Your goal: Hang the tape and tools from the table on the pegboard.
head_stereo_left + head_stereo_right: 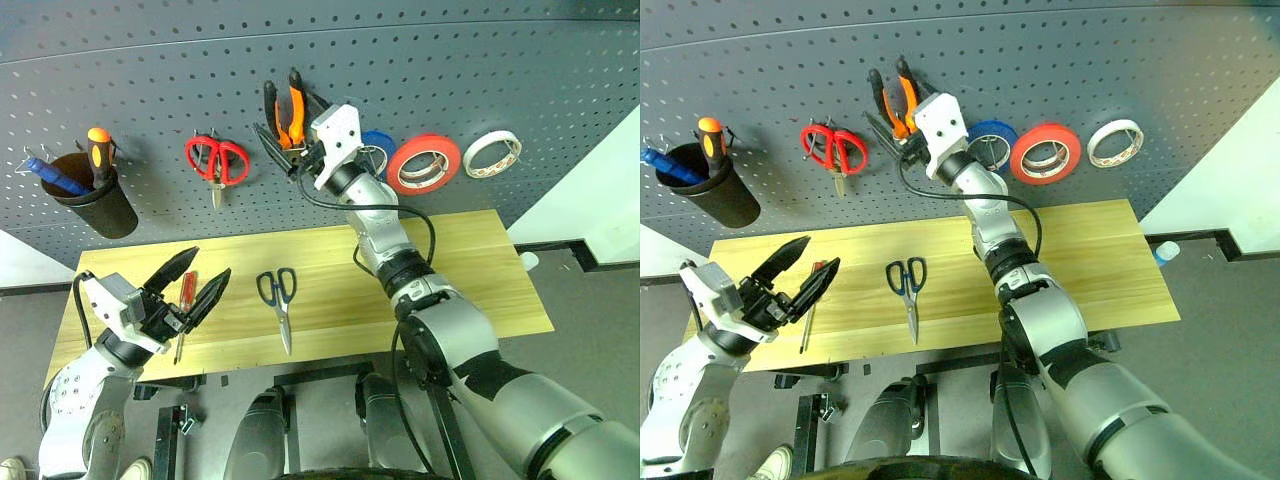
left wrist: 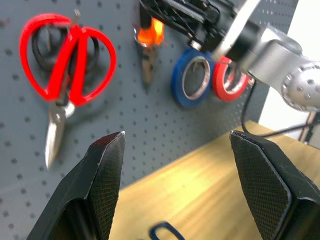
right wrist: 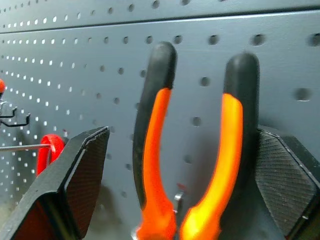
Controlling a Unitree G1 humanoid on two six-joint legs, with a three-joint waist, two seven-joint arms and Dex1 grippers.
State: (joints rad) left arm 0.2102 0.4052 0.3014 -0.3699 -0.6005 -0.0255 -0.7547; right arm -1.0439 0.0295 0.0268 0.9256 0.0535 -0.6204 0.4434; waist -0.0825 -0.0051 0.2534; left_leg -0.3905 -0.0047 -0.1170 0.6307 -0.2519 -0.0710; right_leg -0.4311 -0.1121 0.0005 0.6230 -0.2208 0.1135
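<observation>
Risk, head views: pliers [image 1: 287,112] hang on pegboard [image 1: 120,90] with right tool [image 1: 290,150] around them; a snag on withdrawal could unhook them. Tape [image 1: 424,163] hangs to the right. Scissors [image 1: 279,300], screwdriver [image 1: 186,300] lie on worktop [image 1: 480,270].
Left wrist view: left tool [image 2: 175,155] apart, empty.
Right wrist view: jaws wide, one pad [image 3: 280,170] against a handle

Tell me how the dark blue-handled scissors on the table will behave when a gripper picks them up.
The scissors lie flat and closed on the table, so they probably sit too low for an easy pinch. Their metal blades look stiff, though gripped by one handle loop they may pivot open. The smooth blades could slip.
</observation>
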